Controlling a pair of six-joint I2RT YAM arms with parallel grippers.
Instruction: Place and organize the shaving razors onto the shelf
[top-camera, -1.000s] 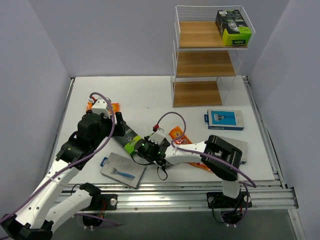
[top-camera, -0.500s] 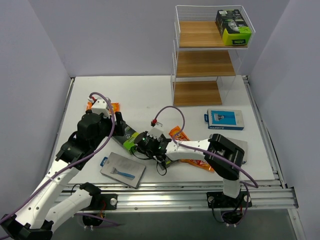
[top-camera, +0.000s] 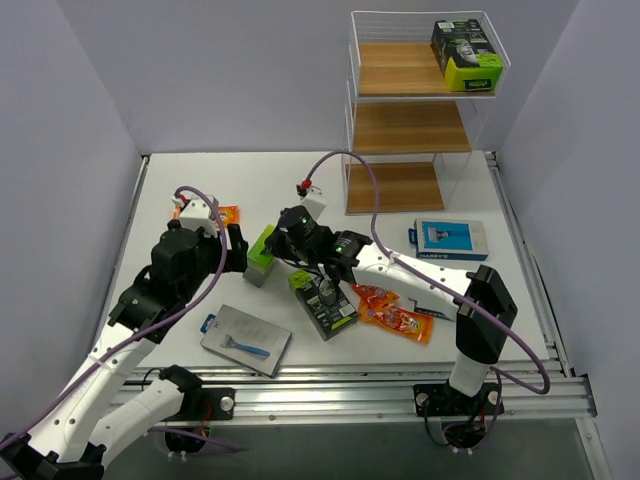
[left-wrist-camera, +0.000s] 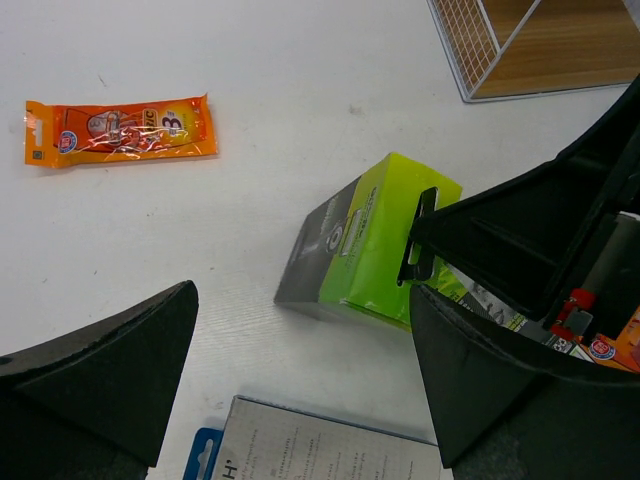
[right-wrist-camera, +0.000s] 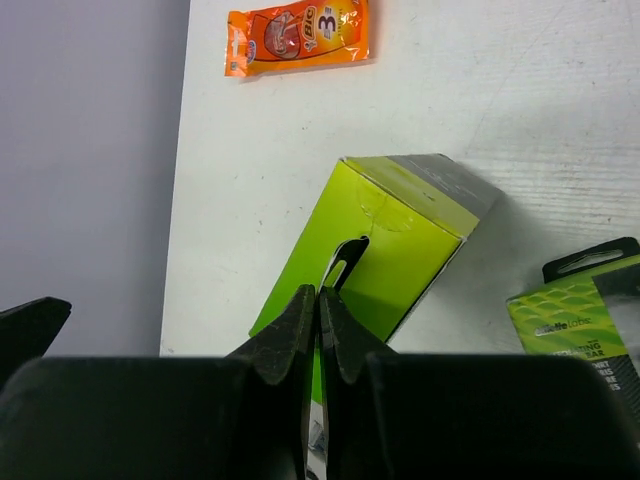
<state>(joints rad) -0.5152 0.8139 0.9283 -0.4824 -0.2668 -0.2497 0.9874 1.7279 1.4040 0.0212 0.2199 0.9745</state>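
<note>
Razors in retail packs lie spread over the surface (top-camera: 250, 180). One black-and-lime box (top-camera: 466, 52) sits on the top board of the shelf (top-camera: 410, 128), at its right end.

**Right tool** (right-wrist-camera: 318, 300): the fingers are pressed together. Their tips rest against the lime face of a lime-and-grey box (left-wrist-camera: 365, 245), just at its hang slot. The thin tab is caught between them. This box hangs tilted above the surface, left of centre and well apart from the shelf.

**Left tool** (left-wrist-camera: 305, 370): the fingers are spread wide and hold nothing. It hangs over the surface just beside the lime-and-grey box, on the side away from the right tool.

**Other packs on the surface:**
- A second lime pack (top-camera: 325, 305) lies flat under the right wrist.
- An orange packet (top-camera: 395, 312) lies just right of the second lime pack.
- Another orange packet (left-wrist-camera: 120, 128) lies near the left edge.
- A grey card (top-camera: 245, 340) showing a blue razor lies at the near edge.
- A blue card (top-camera: 450, 240) lies in front of the shelf's lowest board.
</note>
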